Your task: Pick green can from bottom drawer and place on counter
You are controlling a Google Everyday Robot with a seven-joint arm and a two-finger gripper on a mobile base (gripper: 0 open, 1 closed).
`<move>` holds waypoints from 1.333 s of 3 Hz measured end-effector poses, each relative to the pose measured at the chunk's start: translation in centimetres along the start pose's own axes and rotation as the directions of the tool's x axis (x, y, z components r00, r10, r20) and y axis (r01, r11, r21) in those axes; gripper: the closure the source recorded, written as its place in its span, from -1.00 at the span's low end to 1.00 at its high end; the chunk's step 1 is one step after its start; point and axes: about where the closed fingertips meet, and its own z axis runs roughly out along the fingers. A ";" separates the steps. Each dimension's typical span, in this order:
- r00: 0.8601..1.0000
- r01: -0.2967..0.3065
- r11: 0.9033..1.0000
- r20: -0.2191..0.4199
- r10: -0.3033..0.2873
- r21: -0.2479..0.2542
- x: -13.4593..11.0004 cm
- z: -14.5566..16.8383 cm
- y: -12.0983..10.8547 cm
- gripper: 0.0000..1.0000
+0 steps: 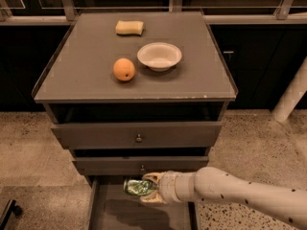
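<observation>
Between the tan fingers (152, 178) of the gripper (149, 189) sits the green can (135, 187). It is shiny and mottled green, turned on its side with one end pointing left. One finger lies above it and one below, both closed against its sides. The gripper reaches in from the right on a pale arm (230, 195) and holds the can over the pulled-out bottom drawer (144, 218). The can's shadow falls on the flat drawer floor just beneath. Thin drawer walls stand to the left and right of the gripper, with open floor between them.

Just above the upper finger is the front of the middle drawer (105, 165) with its small knob, and higher up is the top drawer (96, 134).

Well above and beyond the gripper, the counter (81, 80) carries an orange (124, 69), a white bowl (159, 56) and, farthest back, a yellow sponge (129, 28). Open grey surface runs along the counter's near edge and left side.
</observation>
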 end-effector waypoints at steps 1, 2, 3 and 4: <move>0.989 0.141 0.990 -0.038 -0.141 -0.014 -5.1 -4.1 1.1 1.00; 0.959 0.285 0.959 -0.008 -0.285 0.000 -9.4 -9.0 -1.4 1.00; 0.938 0.346 0.938 0.011 -0.346 -0.029 -9.8 -10.3 -1.5 1.00; 0.938 0.346 0.938 0.012 -0.345 -0.032 -9.8 -10.2 -1.3 1.00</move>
